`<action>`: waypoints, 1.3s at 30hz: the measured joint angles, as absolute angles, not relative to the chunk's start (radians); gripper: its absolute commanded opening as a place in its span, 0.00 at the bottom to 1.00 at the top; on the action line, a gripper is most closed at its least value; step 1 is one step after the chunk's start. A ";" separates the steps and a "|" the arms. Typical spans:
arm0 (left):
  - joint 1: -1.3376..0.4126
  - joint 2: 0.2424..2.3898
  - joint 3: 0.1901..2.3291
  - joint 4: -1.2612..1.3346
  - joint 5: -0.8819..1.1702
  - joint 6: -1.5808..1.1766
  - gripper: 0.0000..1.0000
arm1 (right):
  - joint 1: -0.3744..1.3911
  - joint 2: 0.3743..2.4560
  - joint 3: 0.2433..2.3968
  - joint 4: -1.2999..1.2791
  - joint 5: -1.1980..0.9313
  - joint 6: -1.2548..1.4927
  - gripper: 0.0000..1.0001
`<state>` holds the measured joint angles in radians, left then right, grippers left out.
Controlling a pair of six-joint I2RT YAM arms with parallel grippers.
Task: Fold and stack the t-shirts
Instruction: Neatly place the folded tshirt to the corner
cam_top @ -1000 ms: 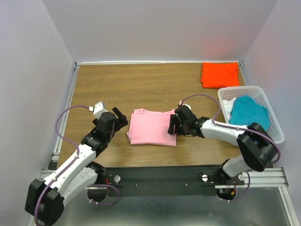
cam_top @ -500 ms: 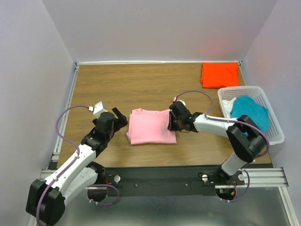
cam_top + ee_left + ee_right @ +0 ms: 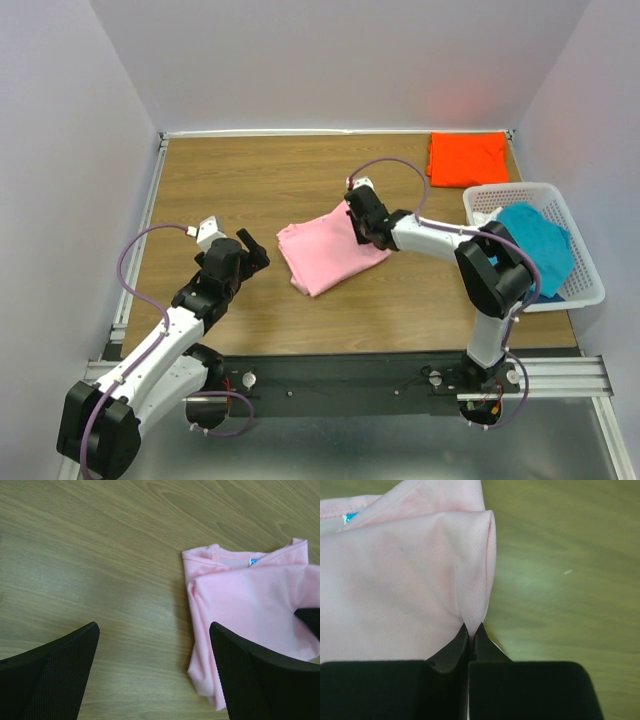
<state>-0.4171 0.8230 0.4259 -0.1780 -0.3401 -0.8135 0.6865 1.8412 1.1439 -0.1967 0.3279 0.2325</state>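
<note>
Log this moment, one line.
right gripper: shut on pink shirt | left gripper: open, empty | orange shirt: folded | teal shirt: in basket

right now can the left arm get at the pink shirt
Probably yes: the left tool hangs open beside the pink shirt with only bare table between; the right tool pinches its far edge.

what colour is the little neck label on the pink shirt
The neck label of the pink shirt is bright blue; shows best in the left wrist view.
</note>
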 measured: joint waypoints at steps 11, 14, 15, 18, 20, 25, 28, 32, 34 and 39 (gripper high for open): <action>-0.405 0.815 0.423 -0.178 -0.344 -0.813 0.98 | 0.440 2.022 1.509 -0.215 0.548 -0.075 0.01; -0.403 0.815 0.423 -0.178 -0.348 -0.813 0.98 | 0.405 2.085 1.608 -0.212 0.621 -0.118 0.01; -0.400 0.815 0.423 -0.178 -0.351 -0.813 0.98 | 0.394 2.114 1.654 -0.219 0.651 -0.134 0.01; -0.393 0.819 0.423 -0.177 -0.357 -0.813 0.98 | 0.373 2.187 1.773 -0.224 0.696 -0.163 0.01; -0.390 0.830 0.423 -0.176 -0.362 -0.813 0.98 | 0.360 2.243 1.862 -0.221 0.721 -0.187 0.01; -0.379 0.870 0.423 -0.177 -0.373 -0.813 0.98 | 0.335 2.326 2.001 -0.223 0.772 -0.248 0.01; -0.374 0.878 0.423 -0.179 -0.379 -0.814 0.98 | 0.310 2.364 2.071 -0.226 0.788 -0.297 0.01; -0.369 0.878 0.428 -0.185 -0.392 -0.815 0.98 | 0.270 2.376 2.101 -0.228 0.796 -0.350 0.01; -0.365 0.879 0.435 -0.189 -0.403 -0.815 0.98 | 0.252 2.376 2.112 -0.227 0.795 -0.369 0.01; -0.354 0.912 0.477 -0.201 -0.420 -0.815 0.98 | 0.220 2.376 2.135 -0.228 0.793 -0.400 0.01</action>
<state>-0.3542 0.9123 0.4770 -0.2012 -0.4198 -0.8150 0.2199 2.3756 2.1353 -0.2279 0.7929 -0.4004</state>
